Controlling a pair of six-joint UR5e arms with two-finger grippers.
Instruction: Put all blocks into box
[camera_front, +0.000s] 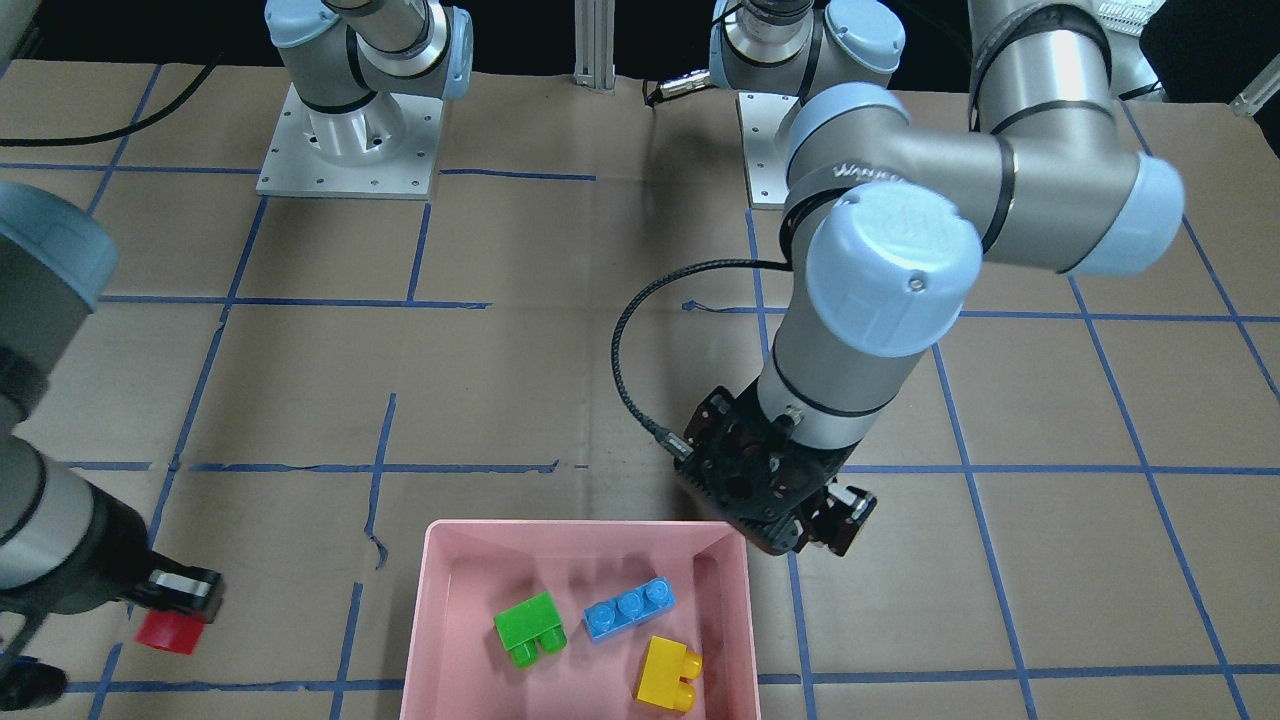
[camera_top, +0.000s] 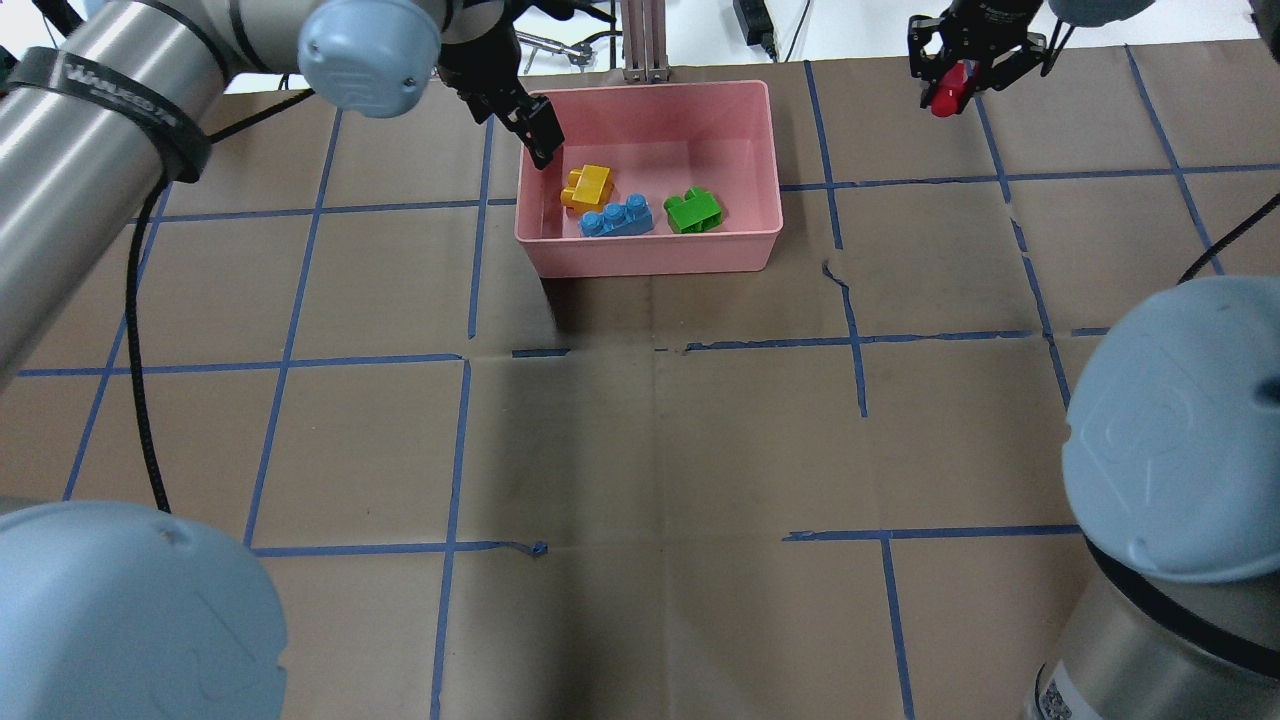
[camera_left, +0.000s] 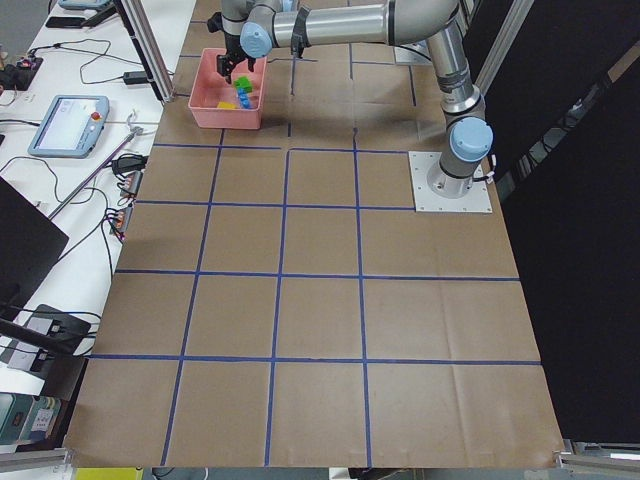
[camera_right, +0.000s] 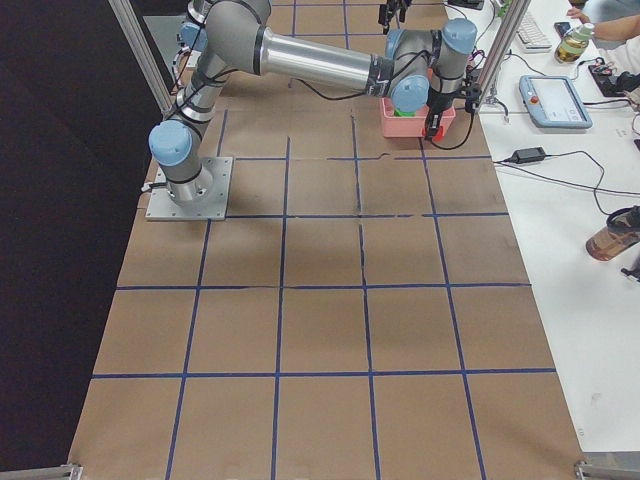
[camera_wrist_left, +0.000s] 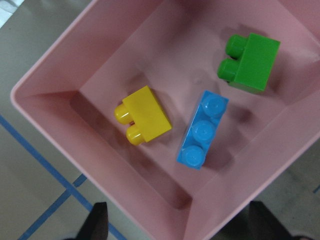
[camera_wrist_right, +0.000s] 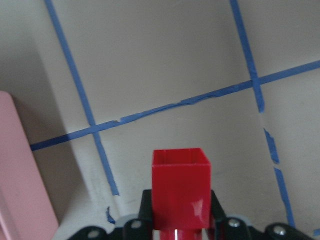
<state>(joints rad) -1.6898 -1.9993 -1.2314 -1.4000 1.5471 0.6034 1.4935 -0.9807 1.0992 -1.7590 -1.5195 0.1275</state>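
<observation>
The pink box (camera_front: 432, 600) stands at the table's operator side and holds the green block (camera_front: 529, 627), the blue block (camera_front: 629, 609) and the yellow block (camera_front: 668, 674). They also show in the left wrist view: green (camera_wrist_left: 250, 62), blue (camera_wrist_left: 202, 131), yellow (camera_wrist_left: 142, 115). My left gripper (camera_front: 815, 530) is open and empty, above the box's corner next to the yellow block; overhead it (camera_top: 538, 135) is at the box's (camera_top: 650, 260) left rim. My right gripper (camera_top: 950, 88) is shut on the red block (camera_wrist_right: 180, 185), held above the table well apart from the box; the red block also shows in the front view (camera_front: 168, 632).
Brown paper with blue tape grid lines (camera_top: 460, 360) covers the table. The arm bases (camera_front: 350, 150) are bolted at the robot side. A black cable (camera_front: 625, 370) loops from the left wrist. Tablets and cables lie on a side bench (camera_left: 70, 120) beyond the box.
</observation>
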